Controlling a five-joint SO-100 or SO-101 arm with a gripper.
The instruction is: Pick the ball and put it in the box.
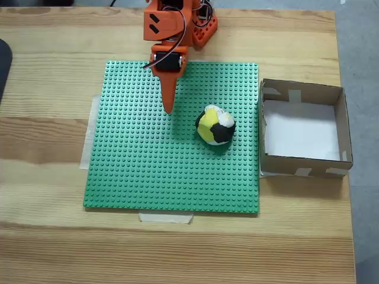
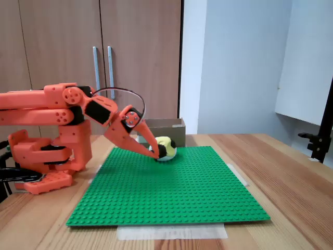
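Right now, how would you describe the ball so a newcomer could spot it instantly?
Find the green studded mat on the wooden table. On its right half in a fixed view, toward the cardboard box, sits the ball. It is the one small, lumpy, round thing, patched yellow, black and white.

Green studded mat bare from 6 to 9 o'clock of ball. Gripper at ball's 10 o'clock. Box at 3 o'clock, open-topped, low walls, interior bare.

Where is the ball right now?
In the fixed view from above, the lumpy yellow, black and white ball sits on the green studded baseplate, right of the orange end effector and left of the cardboard box.
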